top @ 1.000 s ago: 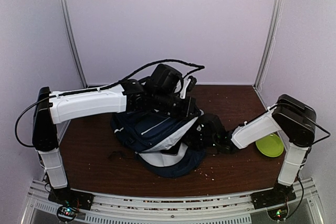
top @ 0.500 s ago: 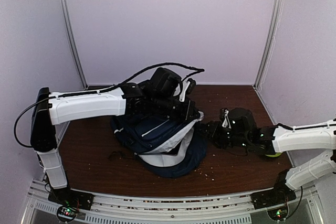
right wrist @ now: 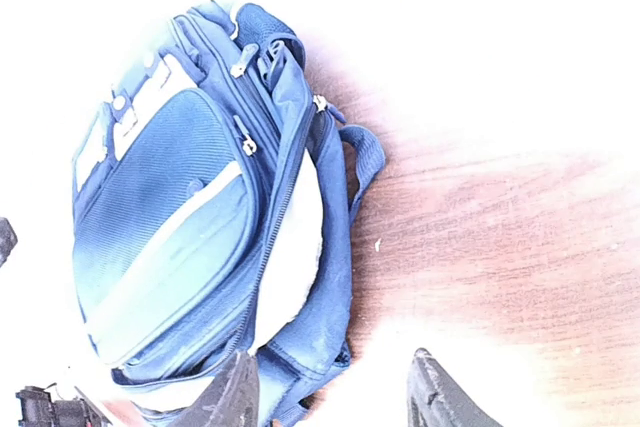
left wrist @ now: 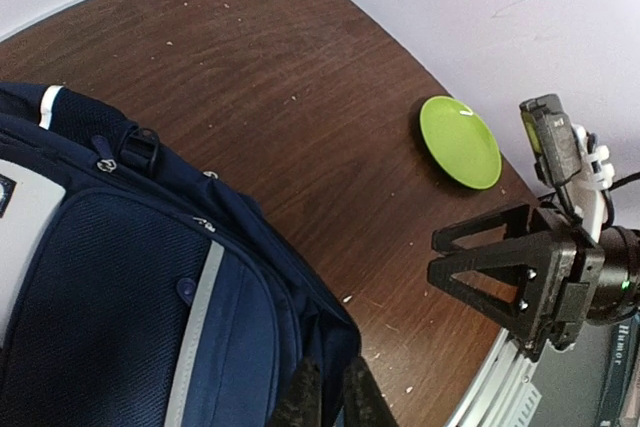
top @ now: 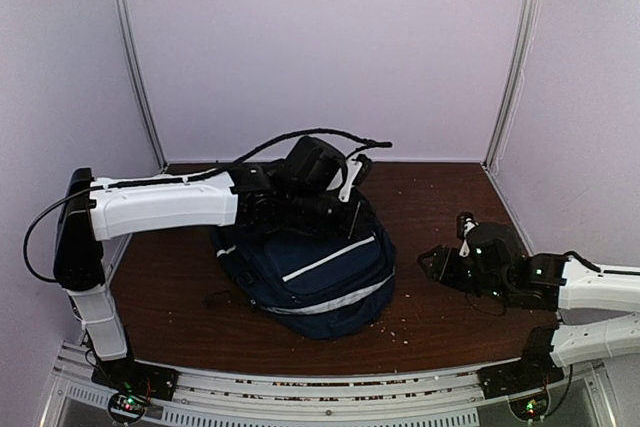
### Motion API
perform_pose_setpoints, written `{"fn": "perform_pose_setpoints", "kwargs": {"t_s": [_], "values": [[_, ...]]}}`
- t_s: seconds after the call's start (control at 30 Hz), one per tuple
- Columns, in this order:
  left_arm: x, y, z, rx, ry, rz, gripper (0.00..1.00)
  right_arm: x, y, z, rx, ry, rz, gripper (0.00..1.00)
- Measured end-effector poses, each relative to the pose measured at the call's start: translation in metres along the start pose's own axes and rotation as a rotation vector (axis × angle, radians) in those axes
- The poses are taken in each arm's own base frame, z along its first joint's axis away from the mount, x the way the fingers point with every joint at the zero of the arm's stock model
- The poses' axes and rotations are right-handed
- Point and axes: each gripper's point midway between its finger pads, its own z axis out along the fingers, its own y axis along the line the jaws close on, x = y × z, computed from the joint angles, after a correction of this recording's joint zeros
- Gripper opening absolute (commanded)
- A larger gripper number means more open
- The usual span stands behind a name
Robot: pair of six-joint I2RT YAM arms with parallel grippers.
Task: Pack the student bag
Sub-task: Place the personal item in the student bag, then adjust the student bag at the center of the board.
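The student bag (top: pixel 310 269), navy with pale stripe trim, stands in the middle of the table with its front panel towards the camera. My left gripper (top: pixel 349 211) sits at the bag's top right edge. In the left wrist view its fingers (left wrist: pixel 303 397) stand almost together, with nothing held between them. My right gripper (top: pixel 436 265) is open and holds nothing, well to the right of the bag. In the right wrist view the bag (right wrist: pixel 190 237) lies ahead of the spread gripper (right wrist: pixel 330 387), with a strip of pale lining (right wrist: pixel 297 247) showing along its side.
A green plate (left wrist: pixel 460 140) lies on the brown table (top: pixel 440 197) at the right, near the right arm; the top view hides it. Small crumbs dot the table in front of the bag. Side walls and posts enclose the table.
My left gripper has let go of the bag's opening and the right one has drawn back to the right, low over the table. The gaping bag has dropped nearly shut. The left gripper stays at the top edge.
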Motion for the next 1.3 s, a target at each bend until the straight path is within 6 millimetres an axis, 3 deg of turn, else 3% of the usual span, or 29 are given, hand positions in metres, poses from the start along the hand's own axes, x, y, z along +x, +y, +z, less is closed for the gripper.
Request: {"fn": "perform_pose_setpoints", "kwargs": {"t_s": [0.1, 0.17, 0.47, 0.57, 0.73, 1.0, 1.13, 1.3], "values": [[0.006, 0.008, -0.012, -0.033, 0.002, 0.056, 0.48, 0.003, 0.001, 0.002, -0.007, 0.009, -0.018, 0.5], [0.017, 0.02, -0.031, -0.081, 0.01, 0.089, 0.58, 0.007, 0.003, 0.005, -0.016, 0.021, -0.028, 0.5], [0.078, 0.095, -0.125, -0.379, 0.009, 0.145, 0.82, 0.039, 0.032, 0.028, -0.136, 0.128, 0.029, 0.48], [0.094, 0.117, -0.157, -0.461, -0.045, 0.104, 0.97, 0.048, 0.038, 0.036, -0.151, 0.161, 0.098, 0.48], [0.091, 0.134, -0.201, -0.517, -0.212, 0.014, 0.98, 0.055, 0.044, 0.038, -0.156, 0.185, 0.229, 0.47], [0.093, 0.155, -0.222, -0.619, -0.314, -0.072, 0.98, 0.066, 0.058, 0.046, -0.14, 0.231, 0.364, 0.43], [0.097, 0.165, -0.237, -0.645, -0.379, -0.132, 0.98, 0.073, 0.059, 0.055, -0.11, 0.254, 0.402, 0.32], [0.101, 0.168, -0.246, -0.638, -0.419, -0.146, 0.97, 0.076, 0.063, 0.058, -0.097, 0.266, 0.421, 0.1]]}}
